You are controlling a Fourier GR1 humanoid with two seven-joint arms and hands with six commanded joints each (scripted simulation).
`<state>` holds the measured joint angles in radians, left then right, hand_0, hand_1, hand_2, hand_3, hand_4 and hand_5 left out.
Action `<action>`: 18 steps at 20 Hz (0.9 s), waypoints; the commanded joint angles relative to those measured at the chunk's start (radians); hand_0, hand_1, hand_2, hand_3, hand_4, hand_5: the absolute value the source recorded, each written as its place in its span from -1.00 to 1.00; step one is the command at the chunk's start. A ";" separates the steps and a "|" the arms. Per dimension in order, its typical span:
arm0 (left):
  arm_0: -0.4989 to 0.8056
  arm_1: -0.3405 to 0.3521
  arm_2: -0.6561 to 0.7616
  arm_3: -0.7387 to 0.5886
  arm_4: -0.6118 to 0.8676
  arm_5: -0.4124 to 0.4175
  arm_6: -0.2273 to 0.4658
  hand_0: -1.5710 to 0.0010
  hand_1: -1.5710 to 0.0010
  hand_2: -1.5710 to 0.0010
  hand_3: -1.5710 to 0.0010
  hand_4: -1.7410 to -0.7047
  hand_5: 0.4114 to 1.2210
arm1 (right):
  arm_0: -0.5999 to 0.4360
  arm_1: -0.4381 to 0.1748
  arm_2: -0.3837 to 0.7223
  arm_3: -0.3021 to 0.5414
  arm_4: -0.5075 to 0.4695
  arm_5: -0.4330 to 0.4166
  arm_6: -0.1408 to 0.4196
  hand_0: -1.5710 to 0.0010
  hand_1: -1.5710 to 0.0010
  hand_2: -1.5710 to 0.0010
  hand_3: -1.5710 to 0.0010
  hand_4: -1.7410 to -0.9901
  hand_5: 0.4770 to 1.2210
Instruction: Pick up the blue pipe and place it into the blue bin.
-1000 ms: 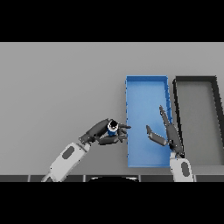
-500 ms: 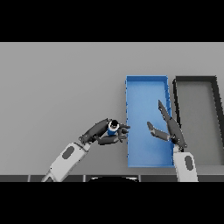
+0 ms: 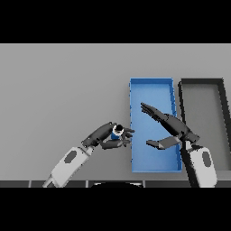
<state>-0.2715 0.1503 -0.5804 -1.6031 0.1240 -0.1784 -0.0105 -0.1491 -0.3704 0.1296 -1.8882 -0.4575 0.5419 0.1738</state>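
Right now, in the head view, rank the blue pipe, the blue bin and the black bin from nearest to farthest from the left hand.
1. Blue pipe: held in the left hand's curled fingers.
2. Blue bin: just right of that hand, its near wall at the fingertips; the right hand hovers open over it.
3. Black bin: farthest, beyond the blue bin at the right edge.

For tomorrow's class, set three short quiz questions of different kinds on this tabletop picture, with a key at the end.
1. True or false: the blue pipe already lies inside the blue bin.
2. Which hand holds the pipe? A) left hand B) right hand C) neither
3. Fill in: the dark bin stands on the blue bin's ____ side, seen in the head view.

Key
1. False: it is in a hand just outside the bin's left wall.
2. A: the fingers curl round it, while the right hand is open above the blue bin.
3. Right.
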 commanded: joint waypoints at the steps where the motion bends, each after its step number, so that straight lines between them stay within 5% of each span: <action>1: -0.012 -0.008 0.001 0.012 -0.005 0.004 0.013 -1.00 -1.00 -1.00 -0.84 -0.98 1.00 | -0.036 -0.007 0.016 -0.011 -0.030 0.009 0.031 1.00 1.00 1.00 1.00 0.08 -0.93; 5: -0.001 -0.010 -0.016 -0.005 -0.019 0.006 0.017 -1.00 -1.00 -1.00 -0.83 -0.98 1.00 | -0.152 -0.035 0.065 -0.041 -0.096 0.023 0.124 1.00 1.00 1.00 1.00 0.10 -0.98; 9: 0.001 -0.005 -0.016 -0.009 -0.015 -0.008 0.003 -1.00 -1.00 -1.00 -0.84 -0.98 1.00 | -0.229 0.001 0.132 -0.036 -0.077 0.062 0.146 1.00 1.00 1.00 1.00 0.16 -0.95; 13: -0.002 0.002 -0.003 -0.006 0.010 -0.036 -0.014 -1.00 -1.00 -1.00 -0.93 -0.66 1.00 | -0.310 0.057 0.179 0.023 -0.016 0.085 0.161 1.00 1.00 1.00 1.00 0.31 -0.88; 18: -0.002 0.000 0.005 0.022 -0.022 -0.052 -0.040 -1.00 -1.00 -1.00 -0.98 -0.51 1.00 | -0.382 0.124 0.229 0.083 -0.006 0.073 0.207 1.00 1.00 1.00 1.00 0.43 -0.93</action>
<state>-0.2736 0.1506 -0.5750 -1.5807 0.1006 -0.2316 -0.0505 -0.5319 -0.2459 0.3584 -1.8052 -0.4633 0.6148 0.3814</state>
